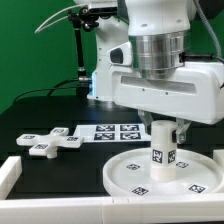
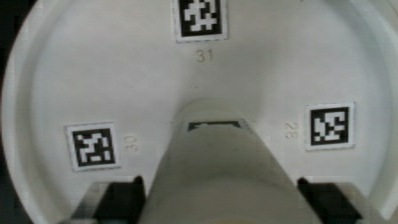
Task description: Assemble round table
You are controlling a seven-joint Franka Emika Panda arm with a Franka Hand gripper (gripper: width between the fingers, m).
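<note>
The large round rimmed white disc (image 1: 160,172) lies flat on the black table near the front, with square tags on its face. The short white post (image 1: 162,148) stands upright on the disc's middle. My gripper (image 1: 165,128) comes straight down over the post, its fingers shut on the post's sides near the top. In the wrist view the post (image 2: 222,170) runs down between the two dark fingers (image 2: 125,200) onto the disc (image 2: 107,70). The white cross-shaped foot piece (image 1: 50,142) lies flat on the table at the exterior view's left.
The marker board (image 1: 112,131) lies flat behind the disc. A raised white border (image 1: 8,175) runs along the table's front and left. A black stand (image 1: 79,50) rises at the back against a green backdrop.
</note>
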